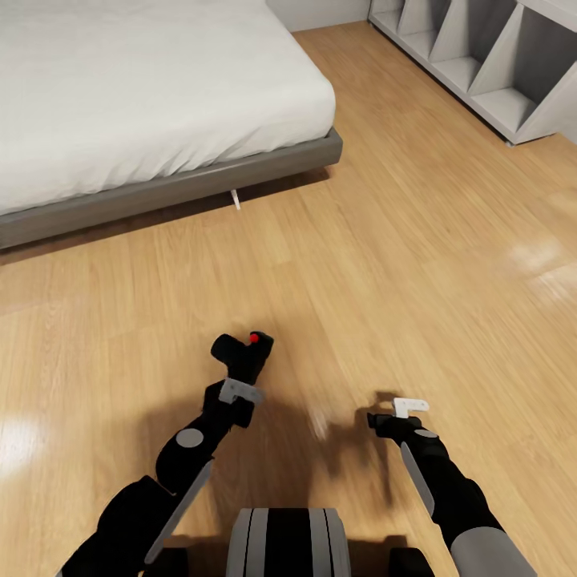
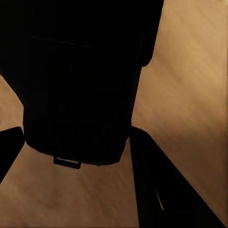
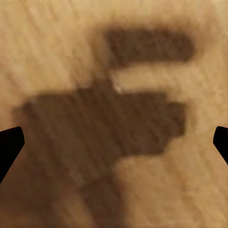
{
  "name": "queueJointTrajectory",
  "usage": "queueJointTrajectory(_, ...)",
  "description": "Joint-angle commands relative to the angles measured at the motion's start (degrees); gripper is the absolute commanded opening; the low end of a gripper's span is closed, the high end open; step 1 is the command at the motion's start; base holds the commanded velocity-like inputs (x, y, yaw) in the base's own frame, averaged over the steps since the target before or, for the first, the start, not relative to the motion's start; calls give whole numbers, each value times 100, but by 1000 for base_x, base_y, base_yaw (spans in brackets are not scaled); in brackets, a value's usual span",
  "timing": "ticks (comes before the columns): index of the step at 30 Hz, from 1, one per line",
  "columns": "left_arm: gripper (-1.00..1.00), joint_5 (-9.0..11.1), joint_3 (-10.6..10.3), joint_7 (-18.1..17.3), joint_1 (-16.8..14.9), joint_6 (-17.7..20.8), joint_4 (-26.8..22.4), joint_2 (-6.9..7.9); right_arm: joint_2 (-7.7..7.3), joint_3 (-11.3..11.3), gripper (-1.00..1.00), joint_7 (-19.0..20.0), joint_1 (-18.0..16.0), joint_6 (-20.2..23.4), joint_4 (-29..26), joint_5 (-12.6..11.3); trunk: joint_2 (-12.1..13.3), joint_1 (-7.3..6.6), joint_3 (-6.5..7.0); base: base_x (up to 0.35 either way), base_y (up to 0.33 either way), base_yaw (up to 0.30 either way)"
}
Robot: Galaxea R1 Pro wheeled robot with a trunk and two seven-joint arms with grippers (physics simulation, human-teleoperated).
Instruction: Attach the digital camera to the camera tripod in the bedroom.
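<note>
Light wood plank floor point(image 1: 417, 264) is spread wide ahead of the robot, bounded at the far left by the grey-framed low bed point(image 1: 160, 188) and at the far right by a grey open shelf unit point(image 1: 489, 64); between them a broad lane is left. The digital camera point(image 1: 243, 355), its red spot uppermost, is gripped in the left gripper point(image 1: 239, 391) above the floor; in the left wrist view the camera's dark body point(image 2: 80, 80) is seen clamped between the fingers point(image 2: 161, 190). The right gripper point(image 1: 398, 418) is held spread wide with nothing in it, its fingertips point(image 3: 9, 147) seen at the frame's edges over the shadowed planks.
</note>
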Motion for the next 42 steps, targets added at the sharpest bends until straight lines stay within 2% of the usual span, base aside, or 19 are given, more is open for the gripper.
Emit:
queueJointTrajectory(1, -100, 42, -7, 145, -5, 30, 5, -73, -1, 7, 100, -31, -1, 28, -9, -38, -1, -1, -3, 0, 0, 0)
queueJointTrajectory(3, -100, 73, 3, 322, -5, 30, 43, -220, -3, 7, 100, -28, -1, 28, -9, -38, -1, -1, -3, 0, 0, 0)
queueJointTrajectory(4, -100, 125, 7, 491, -5, 33, 88, -364, -5, 7, 100, -26, -1, 28, -9, -40, -1, -1, -3, 0, 0, 0)
queueJointTrajectory(8, -100, 300, 6, 859, -5, 35, 130, -622, -8, 7, 100, -24, -1, 35, -13, -46, -1, -1, -3, 0, 0, 0)
queueJointTrajectory(9, -100, 422, 6, 1073, -5, 36, 139, -727, -8, 8, 100, -21, -1, 49, -21, -51, -1, -1, -3, 0, 0, 0)
queueJointTrajectory(13, -100, 797, 0, 1550, -5, 37, 155, -858, -9, 12, 100, -3, -1, 85, -64, -59, -1, -1, -3, 0, 0, 0)
queueJointTrajectory(16, -100, 1188, -19, 1954, -5, 37, 134, -908, -14, 18, 100, 49, -1, 170, -114, -62, -1, -1, -3, 0, 0, 0)
queueJointTrajectory(17, -100, 1462, -37, 2263, -5, 37, 115, -931, -15, 20, 100, 114, -1, 298, -169, -63, -1, -1, -3, 0, 0, 0)
queueJointTrajectory(22, -100, 2035, -187, 3155, -5, 30, 91, -978, -17, 19, 100, 457, -1, 830, -363, -64, 3, -9, 63, 0, 0, 0)
queueJointTrajectory(23, -100, 2120, -252, 3333, -5, 19, 88, -986, -19, 18, 100, 559, -1, 938, -403, -61, 4, -11, 85, 0, 0, 0)
queueJointTrajectory(24, -100, 2258, -410, 3656, -5, -1, 85, -998, -22, 17, 100, 779, -1, 1114, -466, -53, 5, -14, 108, 0, 0, 0)
queueJointTrajectory(28, -100, 2448, -795, 4178, -5, -39, 84, -1012, -41, 12, 100, 1281, -3, 1359, -549, -43, 11, -24, 196, 0, 0, 0)
queueJointTrajectory(32, -100, 2540, -935, 4331, -5, -56, 86, -1016, -82, 9, 100, 1518, -3, 1453, -573, -42, 16, -34, 285, 0, 0, 0)
queueJointTrajectory(36, -100, 2803, -985, 4393, -5, -112, 90, -1016, -135, 7, 100, 1675, -5, 1499, -583, -70, 21, -45, 373, 0, 0, 0)
queueJointTrajectory(37, -100, 2986, -990, 4407, -5, -196, 84, -1006, -155, 7, 100, 1722, -7, 1506, -585, -81, 23, -47, 396, 0, 0, 0)
queueJointTrajectory(39, -100, 3192, -991, 4420, -5, -311, 79, -996, -169, 7, 100, 1758, -5, 1509, -592, -84, 25, -52, 440, 0, 0, 0)
queueJointTrajectory(40, -100, 3394, -990, 4429, -5, -437, 76, -987, -178, 7, 100, 1785, -6, 1513, -601, -90, 27, -55, 462, 0, 0, 0)
queueJointTrajectory(42, -100, 3576, -989, 4433, -5, -540, 74, -976, -184, 7, 100, 1802, -6, 1517, -606, -92, 29, -60, 506, 0, 0, 0)
